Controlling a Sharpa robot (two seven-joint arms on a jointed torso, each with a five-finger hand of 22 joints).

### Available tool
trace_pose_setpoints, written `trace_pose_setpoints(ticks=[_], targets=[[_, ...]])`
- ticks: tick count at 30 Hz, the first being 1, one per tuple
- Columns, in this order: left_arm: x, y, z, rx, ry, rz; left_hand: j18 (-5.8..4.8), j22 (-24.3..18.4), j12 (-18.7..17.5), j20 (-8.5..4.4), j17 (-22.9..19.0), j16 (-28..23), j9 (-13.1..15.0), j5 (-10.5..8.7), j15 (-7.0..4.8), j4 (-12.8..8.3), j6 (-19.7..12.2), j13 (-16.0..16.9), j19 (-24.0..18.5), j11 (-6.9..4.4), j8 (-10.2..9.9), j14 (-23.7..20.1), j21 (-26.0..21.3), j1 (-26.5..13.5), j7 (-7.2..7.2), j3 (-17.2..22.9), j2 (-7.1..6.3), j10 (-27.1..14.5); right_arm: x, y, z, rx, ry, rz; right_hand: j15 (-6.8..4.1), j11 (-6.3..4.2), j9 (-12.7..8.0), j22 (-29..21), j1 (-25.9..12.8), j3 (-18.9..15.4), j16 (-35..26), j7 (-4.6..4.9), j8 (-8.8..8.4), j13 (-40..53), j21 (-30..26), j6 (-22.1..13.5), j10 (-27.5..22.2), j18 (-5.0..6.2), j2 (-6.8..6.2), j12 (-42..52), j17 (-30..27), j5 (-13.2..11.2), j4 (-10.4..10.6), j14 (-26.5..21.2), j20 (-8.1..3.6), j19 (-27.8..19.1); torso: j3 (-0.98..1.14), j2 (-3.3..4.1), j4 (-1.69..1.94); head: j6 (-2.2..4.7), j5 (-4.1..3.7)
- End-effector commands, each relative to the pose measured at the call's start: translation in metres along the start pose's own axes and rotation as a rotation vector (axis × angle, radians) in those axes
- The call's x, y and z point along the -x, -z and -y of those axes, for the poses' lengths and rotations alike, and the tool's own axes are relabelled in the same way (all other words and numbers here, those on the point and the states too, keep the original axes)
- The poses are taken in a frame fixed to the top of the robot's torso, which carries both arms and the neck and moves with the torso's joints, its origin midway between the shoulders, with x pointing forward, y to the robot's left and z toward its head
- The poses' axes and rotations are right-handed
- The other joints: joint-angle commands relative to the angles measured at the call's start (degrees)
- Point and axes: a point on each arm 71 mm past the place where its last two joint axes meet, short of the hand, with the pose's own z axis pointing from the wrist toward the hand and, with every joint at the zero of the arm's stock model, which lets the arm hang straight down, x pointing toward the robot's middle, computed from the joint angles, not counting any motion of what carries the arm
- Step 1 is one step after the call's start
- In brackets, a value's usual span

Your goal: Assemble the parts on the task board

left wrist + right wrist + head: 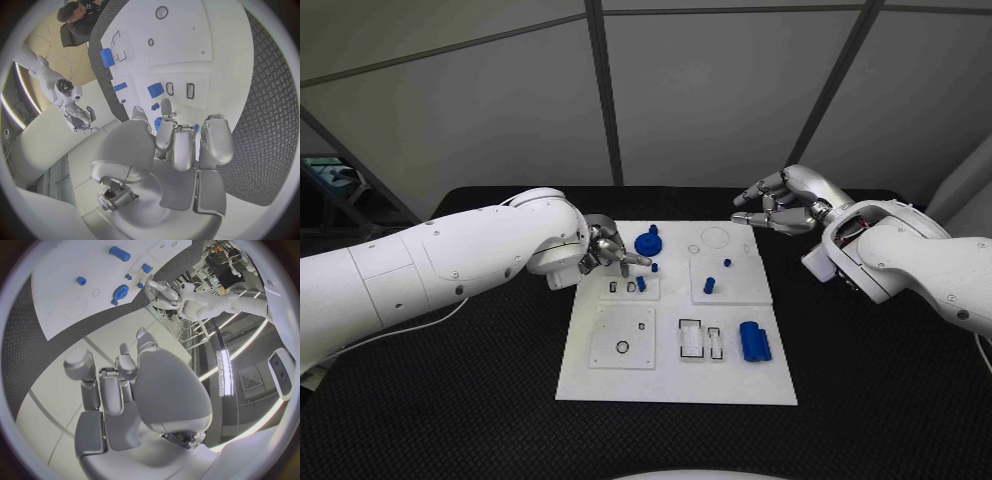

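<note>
The white task board (675,375) lies in the middle of the black table. A blue gear-shaped part (648,243) sits near its far left corner, several small blue parts (708,285) stand around the middle, and a blue cylinder (756,342) lies at the near right. My left hand (615,256) hovers at the board's left edge, fingers bent beside the gear. In the left wrist view the gear (158,123) peeks out behind the bent fingers (181,140); contact is hidden. My right hand (783,205) hangs above the far right corner, fingers loosely bent, holding nothing.
Empty rectangular slots (691,338) and a ring outline (715,238) mark the board. Black table surface (444,400) surrounds the board on all sides. In the right wrist view the board (69,285) lies beyond my right hand (119,385).
</note>
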Motion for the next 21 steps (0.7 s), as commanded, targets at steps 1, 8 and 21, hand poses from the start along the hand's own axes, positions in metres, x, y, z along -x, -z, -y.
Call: trace_pose_setpoints(ticks=[1, 8, 21], targets=[[-0.0011, -0.0003, 0.0021, 0.007, -0.030, -0.020, -0.23, -0.08, -0.02, -0.07, 6.06, 0.16, 0.19, -0.13, -0.27, 0.01, -0.56, 0.00, 0.14, -0.04, 0.25, 3.69, 0.13, -0.40, 0.06, -0.37, -0.26, 0.07, -0.0008, -0.0011, -0.0011, -0.002, -0.005, -0.009, -0.37, -0.27, 0.01, -0.07, -0.56, -0.40, -0.40, 0.03, 0.24, -0.04, -0.22, 0.25, -0.19, 0.72, 0.27, -0.31, 7.47, 0.20, 0.01, 3.87, -0.37, -0.23, 0.00, 0.03, 0.01, -0.19, -0.01], [-0.0028, -0.0025, 0.0047, 0.006, -0.043, -0.038, -0.17, -0.25, -0.19, -0.10, 6.05, 0.13, 1.45, -0.05, -0.29, -0.91, -1.34, -0.27, -0.07, -0.05, 0.95, 3.68, -0.03, 1.51, 0.06, -0.02, -0.81, -0.31, -0.0023, -0.0022, -0.0020, -0.002, -0.006, -0.014, -0.37, -0.27, 0.01, -0.07, -0.56, -0.40, -0.40, 0.03, 0.24, -0.04, -0.22, 0.25, -0.19, 0.72, 0.27, -0.31, 7.47, 0.20, 0.01, 3.87, -0.37, -0.23, -0.04, 0.09, -0.03, -0.31, -0.06], [-0.0085, -0.0061, 0.0083, 0.008, -0.069, -0.072, -0.18, -0.23, -0.28, -0.10, 6.04, 0.12, 1.53, -0.02, -0.29, -0.87, -1.39, -0.39, -0.07, -0.04, 0.98, 3.68, -0.03, 1.53, 0.07, 0.03, -0.73, -0.39, -0.0043, -0.0035, -0.0033, 0.000, -0.007, -0.021, -0.38, -0.28, -0.01, -0.19, -0.60, -0.43, -0.41, 0.02, 0.24, -0.03, -0.30, 0.23, -0.17, 0.74, 0.30, -0.30, 7.48, 0.28, 0.04, 3.88, -0.39, -0.28, -0.01, 0.10, 0.02, -0.61, -0.21]])
